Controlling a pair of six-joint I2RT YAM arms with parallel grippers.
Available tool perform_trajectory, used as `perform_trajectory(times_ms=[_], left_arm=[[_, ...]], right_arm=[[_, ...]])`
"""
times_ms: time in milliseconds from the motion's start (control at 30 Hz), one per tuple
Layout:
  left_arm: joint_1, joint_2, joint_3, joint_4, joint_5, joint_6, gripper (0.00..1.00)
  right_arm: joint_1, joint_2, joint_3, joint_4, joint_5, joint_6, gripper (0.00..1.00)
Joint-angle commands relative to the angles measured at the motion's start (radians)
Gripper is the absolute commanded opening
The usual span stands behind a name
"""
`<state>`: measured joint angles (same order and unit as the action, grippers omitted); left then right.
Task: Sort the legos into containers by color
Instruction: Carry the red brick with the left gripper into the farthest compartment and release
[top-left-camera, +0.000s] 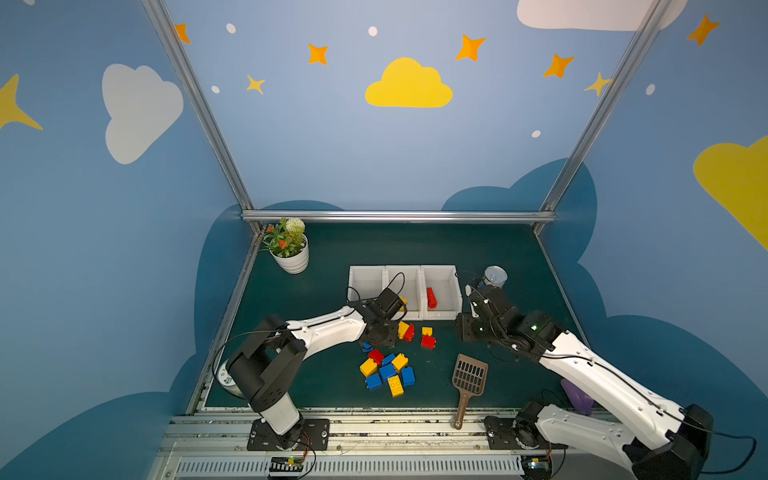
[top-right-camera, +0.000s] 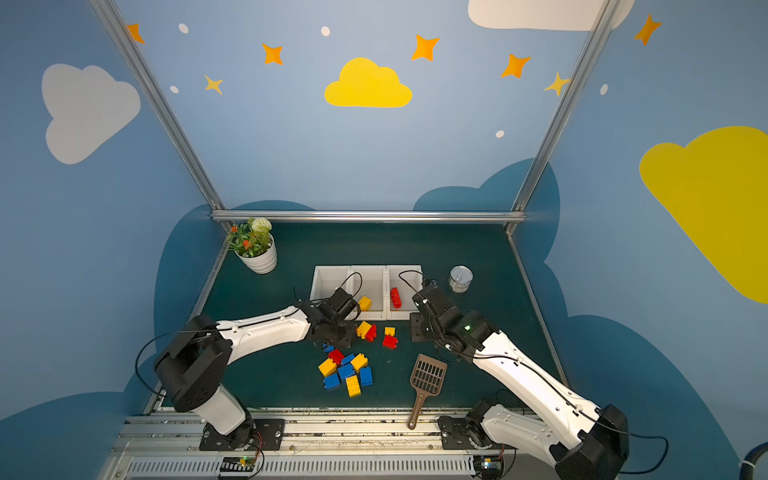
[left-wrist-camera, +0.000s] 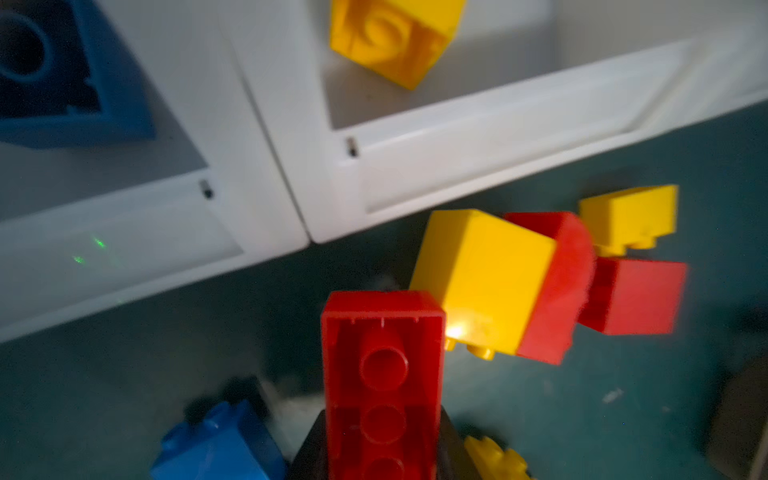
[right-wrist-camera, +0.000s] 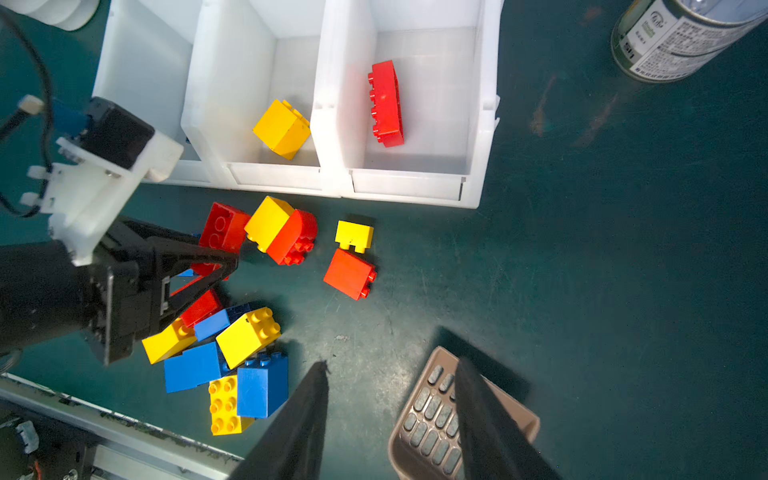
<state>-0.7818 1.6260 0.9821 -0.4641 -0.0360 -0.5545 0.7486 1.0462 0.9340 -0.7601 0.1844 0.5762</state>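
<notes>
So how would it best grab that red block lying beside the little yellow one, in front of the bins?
Probably straight down from above. The red block lies on its side, studs pointing sideways, flat face up. I'd put the right fingers on its studded end and the opposite end: bare mat lies beside both, while the little yellow block crowds another side.

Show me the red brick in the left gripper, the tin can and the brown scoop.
red brick (left-wrist-camera: 382, 365): left wrist view, hollow underside.
tin can (top-right-camera: 461, 274): a top view, lid.
brown scoop (top-left-camera: 469, 376): a top view, slotted head.
</notes>
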Motion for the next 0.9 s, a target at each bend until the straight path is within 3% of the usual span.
perform_trajectory(times_ms=[0, 233, 500, 667, 867], left_arm=[[-0.010, -0.058, 0.019, -0.018, 0.028, -0.019, 0.32], [-0.007, 0.001, 0.190, 0.023, 0.033, 0.069, 0.34], [-0.003, 0.307, 0.609, -0.051, 0.126, 0.184, 0.35], [0.000, 0.506, 0.849, -0.130, 0.161, 0.191, 0.36], [0.001, 0.599, 0.935, -0.127, 0.193, 0.168, 0.44]], right_arm=[[-0.003, -0.029, -0.009, -0.019, 0.024, 0.016, 0.50], [-0.005, -0.058, -0.014, -0.030, 0.047, 0.025, 0.49], [-0.010, -0.075, -0.003, -0.060, 0.076, 0.037, 0.49], [-0.019, -0.089, -0.002, -0.083, 0.084, 0.034, 0.48], [-0.022, -0.100, -0.015, -0.080, 0.072, 0.042, 0.49]])
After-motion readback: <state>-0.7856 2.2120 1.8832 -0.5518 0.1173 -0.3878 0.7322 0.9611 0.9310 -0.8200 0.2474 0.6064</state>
